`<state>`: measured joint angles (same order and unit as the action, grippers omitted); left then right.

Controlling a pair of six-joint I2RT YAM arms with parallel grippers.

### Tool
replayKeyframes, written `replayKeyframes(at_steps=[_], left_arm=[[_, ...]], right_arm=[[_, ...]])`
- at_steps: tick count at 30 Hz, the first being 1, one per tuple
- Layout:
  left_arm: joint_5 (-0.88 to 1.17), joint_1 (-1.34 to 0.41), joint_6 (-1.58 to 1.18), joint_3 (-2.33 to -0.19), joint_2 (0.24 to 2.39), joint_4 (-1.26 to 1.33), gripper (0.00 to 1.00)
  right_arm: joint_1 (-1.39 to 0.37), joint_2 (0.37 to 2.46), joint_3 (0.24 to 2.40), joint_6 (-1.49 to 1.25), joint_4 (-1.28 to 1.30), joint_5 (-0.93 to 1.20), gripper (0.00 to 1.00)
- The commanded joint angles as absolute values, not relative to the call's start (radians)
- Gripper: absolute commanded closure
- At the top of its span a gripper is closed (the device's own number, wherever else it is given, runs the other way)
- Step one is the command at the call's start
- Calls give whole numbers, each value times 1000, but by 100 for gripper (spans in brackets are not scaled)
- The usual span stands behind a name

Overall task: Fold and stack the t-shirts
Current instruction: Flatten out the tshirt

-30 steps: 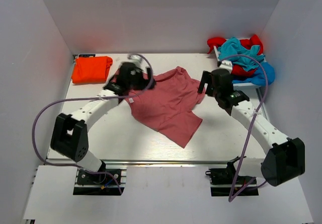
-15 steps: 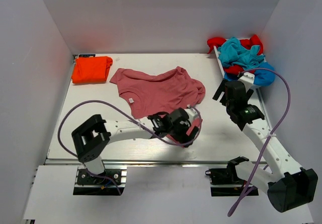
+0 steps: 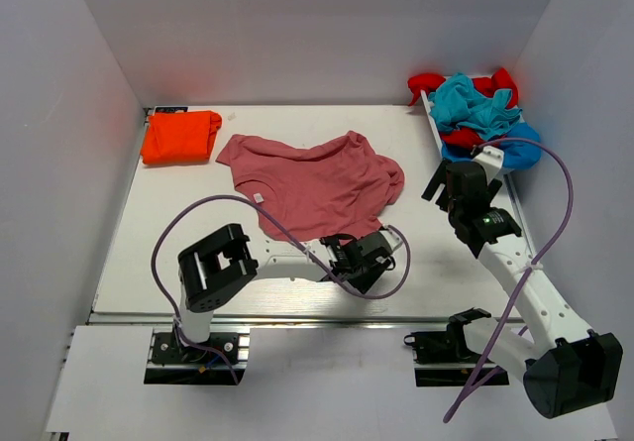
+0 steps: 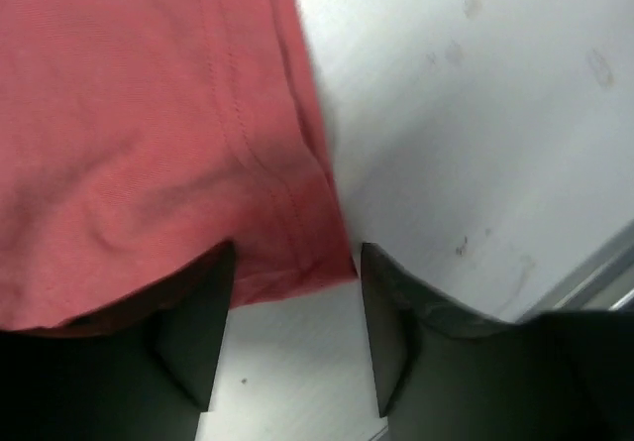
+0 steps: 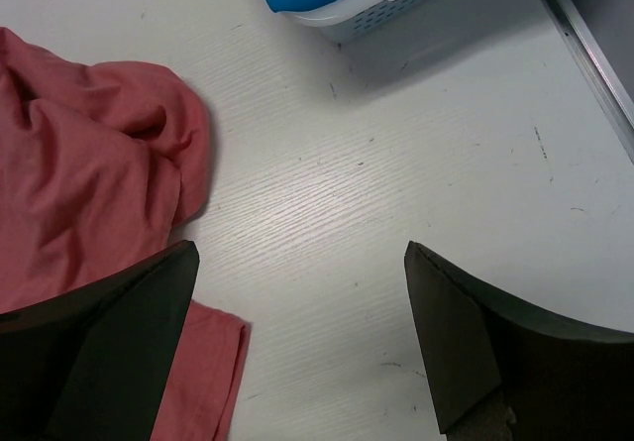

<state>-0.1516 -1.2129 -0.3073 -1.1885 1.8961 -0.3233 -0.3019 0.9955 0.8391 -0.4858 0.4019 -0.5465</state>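
Our left gripper sits at the near hem corner of the dusty pink-red t-shirt, jaws part open astride that corner and not visibly pinching it. The shirt stretches away toward 10 o'clock, its long axis 10-to-4 across mid-table. It lies spread but rumpled, the other hem end bunched near our right gripper, which hovers wide open and empty.

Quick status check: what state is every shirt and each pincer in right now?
pink-red shirt: unfolded, spread out on the table.
orange shirt: folded, far left corner.
basket shirts: crumpled, unfolded heap.
left pincer: open, astride the pink-red shirt's hem corner.
right pincer: open, empty, over the table.
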Motion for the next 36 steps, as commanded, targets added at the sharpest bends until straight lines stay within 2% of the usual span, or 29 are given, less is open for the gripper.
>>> replayKeyframes(at_steps=[1,2,3,4,9,15,18,21,26,29,36], left_arm=[[-207,-1207,-327,-1210,1947,-386,47],[-207,-1207,-327,-1210,1959,-399,68],[-219,-1207,-327,-1210,1959,-408,79],[-253,-1207,-362,-1201,1959,-420,100],[-389,-1194,-481,-1100,1846,-448,100],[-812,-1161,-776,-1017,1591,-729,100],[-935,-1123,-886,-1037,1537,-845,100],[-974,-1092,-920,-1060,1459,-911,100],[-1026,-1057,-865,-1060,1303,-835,100],[-1049,-1048,-784,-1069,1220,-795,100],[-1029,-1048,-730,-1078,1190,-746,100]], right_arm=[[-290,980,836,-476,370,-542,10],[-285,982,836,-476,370,-540,10],[-284,982,831,-474,370,-534,10],[-284,982,830,-474,361,-535,10],[-275,1014,827,-443,345,-479,10],[-273,1112,844,-338,295,-267,10],[-275,1169,845,-313,276,-203,10],[-284,1262,868,-311,327,-170,10],[-299,1382,861,-275,305,-28,10],[-331,1411,844,-259,272,-11,10],[-446,1463,808,-275,192,78,10]])
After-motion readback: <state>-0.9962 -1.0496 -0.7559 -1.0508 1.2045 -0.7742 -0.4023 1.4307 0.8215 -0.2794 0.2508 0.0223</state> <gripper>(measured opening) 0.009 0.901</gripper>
